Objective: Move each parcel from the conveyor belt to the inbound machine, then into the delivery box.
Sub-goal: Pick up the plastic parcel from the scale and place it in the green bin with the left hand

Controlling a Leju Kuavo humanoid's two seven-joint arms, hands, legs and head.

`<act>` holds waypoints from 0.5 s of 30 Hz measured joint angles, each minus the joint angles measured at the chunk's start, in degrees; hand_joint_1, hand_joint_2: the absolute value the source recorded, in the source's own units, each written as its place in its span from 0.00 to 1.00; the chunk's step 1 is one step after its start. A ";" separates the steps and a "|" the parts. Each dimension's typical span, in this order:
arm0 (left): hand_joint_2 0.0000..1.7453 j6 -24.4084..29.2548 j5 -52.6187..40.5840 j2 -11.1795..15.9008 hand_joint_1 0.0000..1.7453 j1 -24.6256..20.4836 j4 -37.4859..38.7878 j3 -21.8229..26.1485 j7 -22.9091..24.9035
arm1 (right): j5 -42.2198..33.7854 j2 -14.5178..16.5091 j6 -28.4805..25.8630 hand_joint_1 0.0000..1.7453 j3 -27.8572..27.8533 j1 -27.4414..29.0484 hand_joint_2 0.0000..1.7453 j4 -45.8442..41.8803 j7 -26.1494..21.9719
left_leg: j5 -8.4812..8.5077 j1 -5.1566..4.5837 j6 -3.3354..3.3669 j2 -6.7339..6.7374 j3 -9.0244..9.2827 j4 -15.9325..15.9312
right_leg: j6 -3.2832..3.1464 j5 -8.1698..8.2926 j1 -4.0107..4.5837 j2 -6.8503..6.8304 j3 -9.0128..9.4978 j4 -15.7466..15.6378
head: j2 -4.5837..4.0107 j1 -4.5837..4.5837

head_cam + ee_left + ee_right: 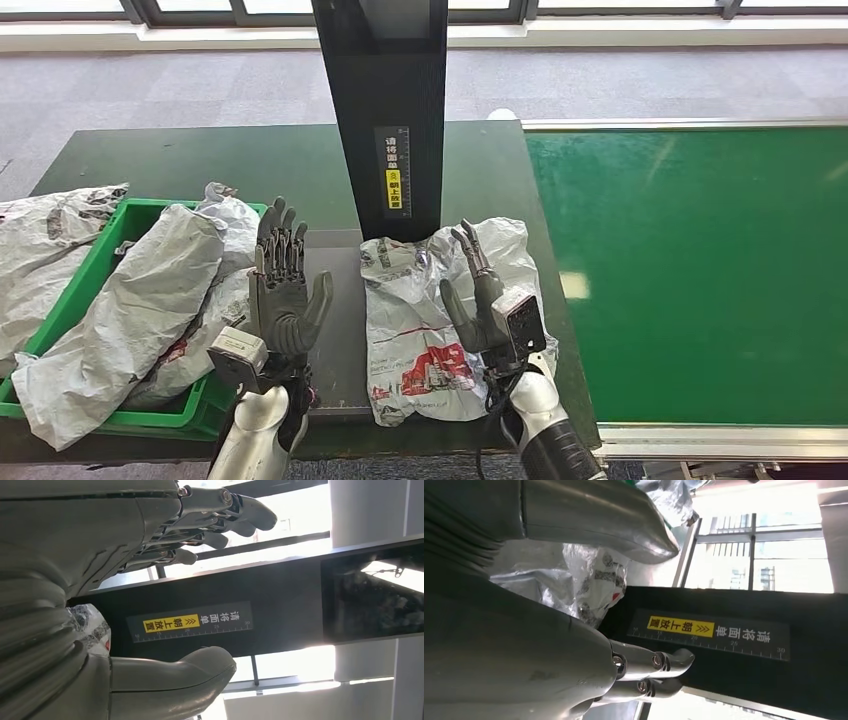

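Observation:
A white plastic parcel (430, 320) with red print lies on the inbound machine's grey platform (340, 330), below its black post (385, 110). My right hand (485, 295) hovers over the parcel's right side, fingers apart, holding nothing. My left hand (285, 285) is raised to the left of the parcel, fingers straight and spread, empty. In the left wrist view the left hand (100, 580) faces the post's yellow label (172, 623). The right wrist view has the right hand (549, 645) beside the crinkled parcel (589, 580) and the label (680, 626).
A green delivery box (70, 290) at the left holds several grey parcels (140, 300); another grey parcel (40, 250) lies beyond its left wall. The green conveyor belt (700, 270) runs along the right, with a metal rim (700, 435) at the near edge.

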 joint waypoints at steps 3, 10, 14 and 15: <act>1.00 0.76 -2.34 0.00 0.00 -0.06 0.14 -0.28 0.00 | 5.74 0.31 -8.50 0.00 -2.18 1.91 0.00 -4.55 -0.01 | 0.00 -0.01 0.00 -0.03 -0.01 0.00 | 0.00 0.00 -0.01 -0.01 -0.01 0.00 | 0.00 0.00; 1.00 4.34 -20.91 -0.45 0.00 -1.93 7.31 -3.24 0.41 | 23.25 -0.13 -34.57 0.00 -2.56 5.49 1.00 -19.95 -0.02 | -0.03 -0.06 0.00 0.14 0.03 0.01 | 0.01 0.01 -0.06 0.16 -0.06 -0.04 | 0.00 0.02; 1.00 5.29 -25.91 -0.62 0.00 -3.07 12.05 -4.61 1.50 | 27.49 0.28 -35.33 0.00 -2.87 6.33 1.00 -25.02 0.03 | -0.03 -0.05 -0.01 0.22 0.08 0.01 | 0.01 0.02 -0.04 0.24 -0.07 -0.04 | 0.00 0.02; 1.00 5.90 -27.75 -0.66 0.00 -3.55 13.23 -4.90 2.84 | 28.12 0.40 -35.38 0.00 -3.08 6.50 1.00 -25.90 0.05 | -0.03 -0.05 -0.01 0.22 0.09 0.01 | 0.01 0.03 -0.04 0.23 -0.08 -0.04 | 0.00 0.02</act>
